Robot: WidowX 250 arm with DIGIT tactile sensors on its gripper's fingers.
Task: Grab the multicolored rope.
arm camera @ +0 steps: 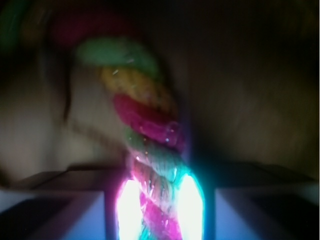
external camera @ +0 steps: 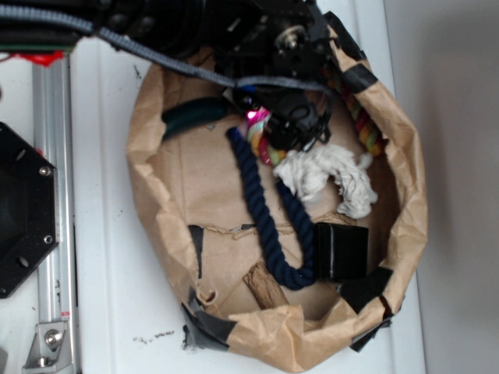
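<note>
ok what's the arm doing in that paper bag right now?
The gripper is down inside the paper bag, right on the multicolored rope. The wrist view shows the rope running between the two fingers, lit up by the gripper's light, so it looks gripped or about to be. The navy rope lies untouched beside it, and the white tassel sits just right of the gripper.

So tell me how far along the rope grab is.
Done: the gripper is down inside the paper-lined basket, over the multicolored rope. In hand: the wrist view shows the rope running between the fingers, though glare hides whether they have closed. Left: confirm the grip and lift. The navy rope lies apart, untouched.
</note>
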